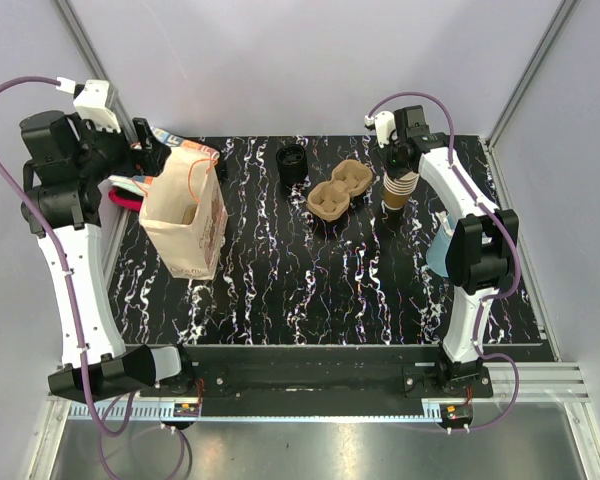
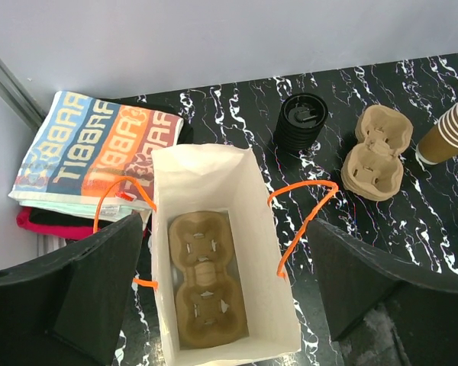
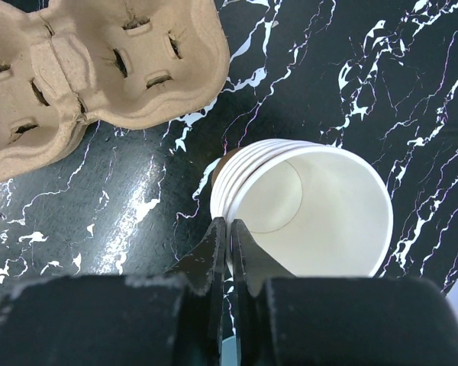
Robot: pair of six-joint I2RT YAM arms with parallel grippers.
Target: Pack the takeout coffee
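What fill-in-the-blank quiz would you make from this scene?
1. The bag holds a carrier; a second carrier lies on the ____.
2. The lids are ____ in colour.
3. The right hand pinches the top cup by its ____.
Missing words: table; black; rim.

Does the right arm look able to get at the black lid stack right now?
Probably not yet: the right gripper is pinched shut on the rim of the paper cup stack, and the pulp carrier lies between it and the black lids. Above the carrier the way looks free.
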